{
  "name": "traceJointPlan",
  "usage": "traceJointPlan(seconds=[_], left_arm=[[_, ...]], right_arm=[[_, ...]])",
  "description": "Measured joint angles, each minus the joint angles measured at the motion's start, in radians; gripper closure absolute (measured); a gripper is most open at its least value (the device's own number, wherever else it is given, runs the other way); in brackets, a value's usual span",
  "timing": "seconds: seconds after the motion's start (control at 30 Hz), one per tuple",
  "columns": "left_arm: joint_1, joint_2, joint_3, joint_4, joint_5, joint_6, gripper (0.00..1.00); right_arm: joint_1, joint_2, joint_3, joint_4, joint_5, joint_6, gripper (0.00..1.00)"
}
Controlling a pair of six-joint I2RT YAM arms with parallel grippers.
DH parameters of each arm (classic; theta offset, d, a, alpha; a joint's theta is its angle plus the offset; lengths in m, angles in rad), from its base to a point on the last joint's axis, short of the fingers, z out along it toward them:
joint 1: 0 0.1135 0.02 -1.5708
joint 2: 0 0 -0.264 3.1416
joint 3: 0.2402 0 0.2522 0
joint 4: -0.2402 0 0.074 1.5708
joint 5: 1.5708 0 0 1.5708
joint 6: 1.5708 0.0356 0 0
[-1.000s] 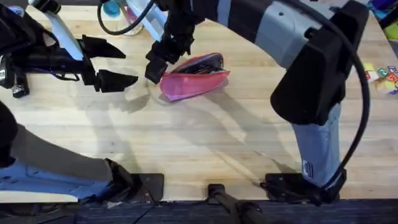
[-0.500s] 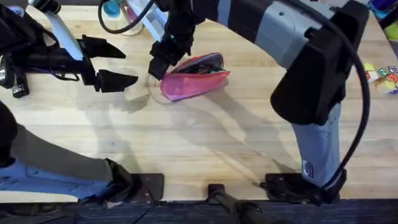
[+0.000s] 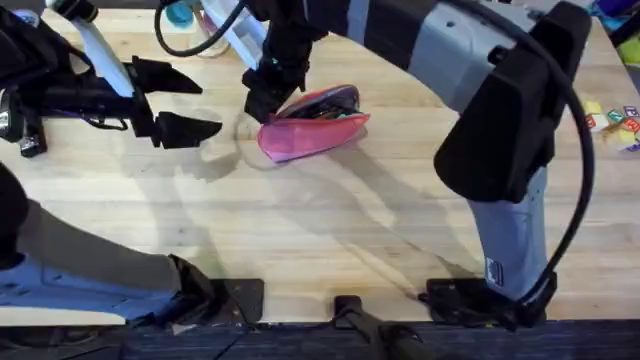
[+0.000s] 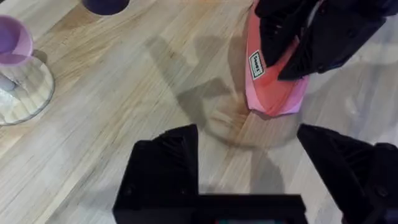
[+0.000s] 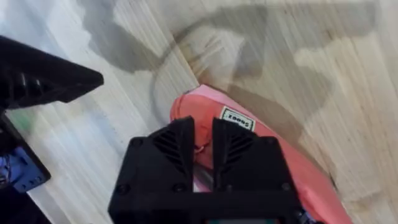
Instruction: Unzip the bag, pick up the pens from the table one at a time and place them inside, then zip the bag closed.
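- While the bag (image 3: 312,124) lies on its side on the far middle of the bench (image 3: 330,230), the right hand (image 3: 262,98) sits at the bag's left end, fingers nearly together over the zipper edge.
- Whether those fingers pinch the zipper pull cannot be told.
- A white label on the bag shows just beyond the right hand (image 5: 202,146) in its wrist view.
- Left of the bag, the left hand (image 3: 175,100) hovers apart from it, fingers spread wide and holding nothing.
- Dark pen shapes show inside the bag's open top edge.
- A clear jar (image 4: 22,81) stands at the far left.
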Motion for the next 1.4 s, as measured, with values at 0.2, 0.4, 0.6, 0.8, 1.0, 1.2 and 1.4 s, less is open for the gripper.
traceJointPlan(seconds=[0.2,0.4,0.6,0.8,1.0,1.2,1.4], left_arm=[[0.0,0.0,0.0,0.0,0.0,0.0,0.007],[0.0,0.0,0.0,0.0,0.0,0.0,0.008],[0.0,0.0,0.0,0.0,0.0,0.0,0.007],[0.0,0.0,0.0,0.0,0.0,0.0,0.007],[0.0,0.0,0.0,0.0,0.0,0.0,0.007],[0.0,0.0,0.0,0.0,0.0,0.0,0.007],[0.0,0.0,0.0,0.0,0.0,0.0,0.007]], right_arm=[[0.005,0.0,0.0,-0.003,-0.002,0.002,0.969],[0.005,0.0,0.0,-0.003,-0.002,0.002,0.97],[0.005,0.0,0.0,-0.003,-0.002,0.002,0.97],[0.005,0.0,0.0,-0.004,-0.002,0.002,0.97],[0.005,0.0,0.0,-0.004,-0.001,0.002,0.97],[0.005,-0.006,0.0,-0.001,0.002,0.002,0.97],[0.005,-0.036,0.0,0.004,0.002,0.002,0.97]])
